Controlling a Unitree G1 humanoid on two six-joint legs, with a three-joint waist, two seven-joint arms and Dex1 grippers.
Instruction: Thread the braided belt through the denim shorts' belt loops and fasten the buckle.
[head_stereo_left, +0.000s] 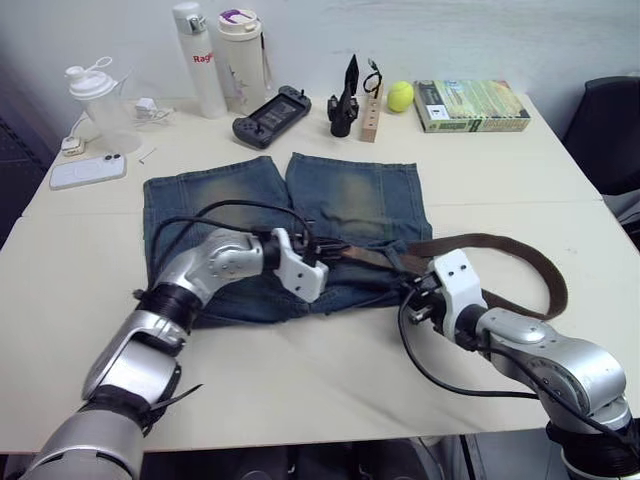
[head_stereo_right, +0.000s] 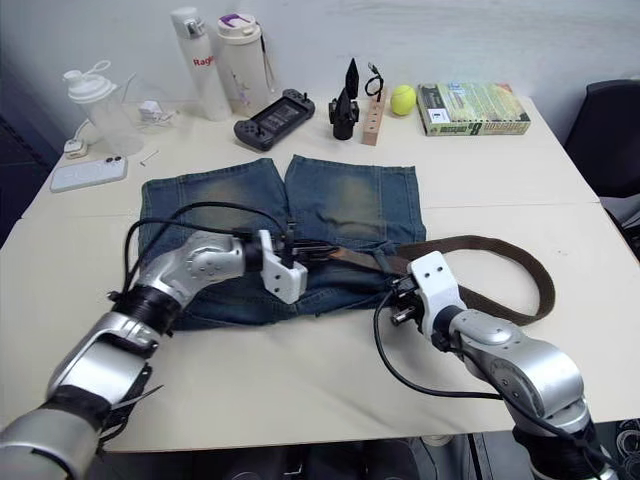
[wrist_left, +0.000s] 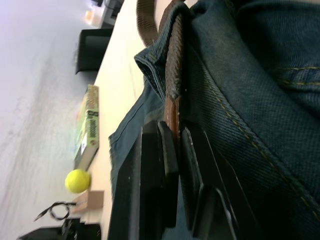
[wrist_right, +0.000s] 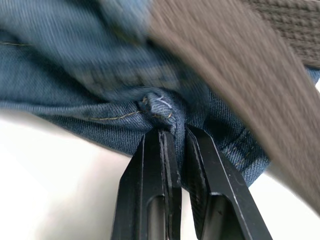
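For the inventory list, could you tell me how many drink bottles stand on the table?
3, all at the table's far left: a clear shaker bottle, a white bottle, and a purple-lidded bottle.

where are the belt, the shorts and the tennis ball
belt (head_stereo_left: 520, 250), left eye view, on the strap's loop right of the shorts
shorts (head_stereo_left: 350, 195), left eye view, on the faded right leg
tennis ball (head_stereo_left: 400, 96), left eye view, on its middle
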